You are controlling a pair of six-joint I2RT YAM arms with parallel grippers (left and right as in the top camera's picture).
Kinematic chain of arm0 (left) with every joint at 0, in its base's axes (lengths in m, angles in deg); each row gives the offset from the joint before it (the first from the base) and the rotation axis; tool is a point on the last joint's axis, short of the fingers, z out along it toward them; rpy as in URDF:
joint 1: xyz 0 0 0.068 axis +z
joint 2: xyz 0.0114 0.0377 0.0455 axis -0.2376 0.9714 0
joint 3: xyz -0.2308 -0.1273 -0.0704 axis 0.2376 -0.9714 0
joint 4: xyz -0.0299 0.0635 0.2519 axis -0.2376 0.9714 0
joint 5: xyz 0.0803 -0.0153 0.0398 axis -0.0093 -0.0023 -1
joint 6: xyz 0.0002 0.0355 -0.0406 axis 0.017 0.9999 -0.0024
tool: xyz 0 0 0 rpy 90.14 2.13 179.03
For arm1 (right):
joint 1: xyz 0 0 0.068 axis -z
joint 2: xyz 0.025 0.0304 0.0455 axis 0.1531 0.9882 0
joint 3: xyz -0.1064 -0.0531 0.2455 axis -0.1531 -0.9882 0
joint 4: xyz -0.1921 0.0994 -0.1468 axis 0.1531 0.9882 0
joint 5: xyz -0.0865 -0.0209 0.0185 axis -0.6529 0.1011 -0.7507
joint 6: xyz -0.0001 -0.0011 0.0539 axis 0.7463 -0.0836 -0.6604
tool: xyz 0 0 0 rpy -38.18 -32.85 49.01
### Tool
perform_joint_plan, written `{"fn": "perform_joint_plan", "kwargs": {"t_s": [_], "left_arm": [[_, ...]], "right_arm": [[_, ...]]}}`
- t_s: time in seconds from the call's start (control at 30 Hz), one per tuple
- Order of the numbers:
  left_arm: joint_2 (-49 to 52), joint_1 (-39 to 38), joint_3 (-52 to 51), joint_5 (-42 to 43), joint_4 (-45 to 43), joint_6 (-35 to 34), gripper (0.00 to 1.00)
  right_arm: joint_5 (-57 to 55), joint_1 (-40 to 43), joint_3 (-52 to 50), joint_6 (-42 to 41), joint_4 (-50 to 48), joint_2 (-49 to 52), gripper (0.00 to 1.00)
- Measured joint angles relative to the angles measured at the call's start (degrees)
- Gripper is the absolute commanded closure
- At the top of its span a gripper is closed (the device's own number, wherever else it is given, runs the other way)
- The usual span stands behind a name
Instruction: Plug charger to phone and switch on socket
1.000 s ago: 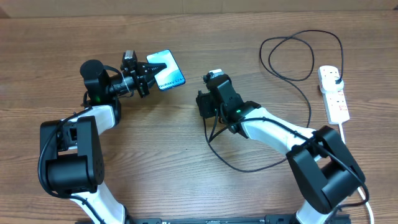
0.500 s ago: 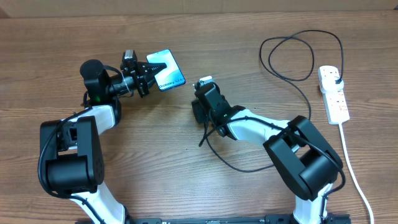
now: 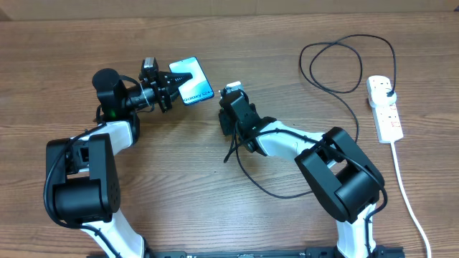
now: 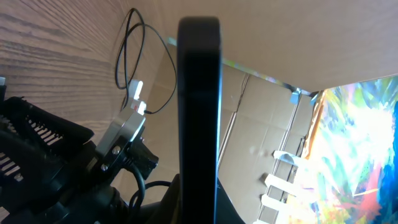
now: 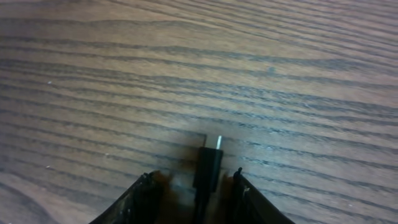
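Observation:
The phone (image 3: 193, 82), with a blue-cyan screen, is held off the table in my left gripper (image 3: 174, 80), which is shut on its near end. In the left wrist view the phone shows edge-on as a dark upright bar (image 4: 199, 106). My right gripper (image 3: 227, 122) is just right of the phone and closing on the charger's black connector tip (image 5: 209, 167), whose metal end points at the wood. The charger cable (image 3: 287, 193) loops back across the table to its plug (image 3: 388, 89) in the white socket strip (image 3: 387, 115).
The socket's thick white cord (image 3: 407, 208) runs down the right side of the wooden table (image 3: 179, 186). The cable's large loop (image 3: 344, 64) lies at the back right. A cardboard wall stands behind the table.
My right gripper has moved down to the connector and partly closed. The left gripper and the phone have not moved.

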Motion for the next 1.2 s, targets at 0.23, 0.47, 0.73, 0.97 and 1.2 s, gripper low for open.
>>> {"fn": "perform_joint_plan", "kwargs": {"t_s": [0.23,0.47,0.73,0.97,1.2], "left_arm": [[0.00,-0.02,0.00,0.17,0.00,0.00,0.95],[0.00,-0.02,0.02,0.20,0.00,0.00,0.96],[0.00,0.00,0.02,0.28,0.00,0.00,0.96],[0.00,0.00,0.02,0.59,0.00,0.70,0.96],[0.00,0.37,0.02,0.59,0.00,3.17,0.96]], "right_arm": [[-1.25,0.61,0.00,0.04,0.09,0.13,0.68],[-1.73,1.11,0.00,0.02,0.17,0.15,0.77],[-2.25,1.11,0.74,-0.09,0.17,0.90,0.90],[-1.95,1.14,2.08,-2.05,2.80,0.98,0.96],[2.89,2.91,3.34,-12.35,10.40,-0.59,0.96]]}}
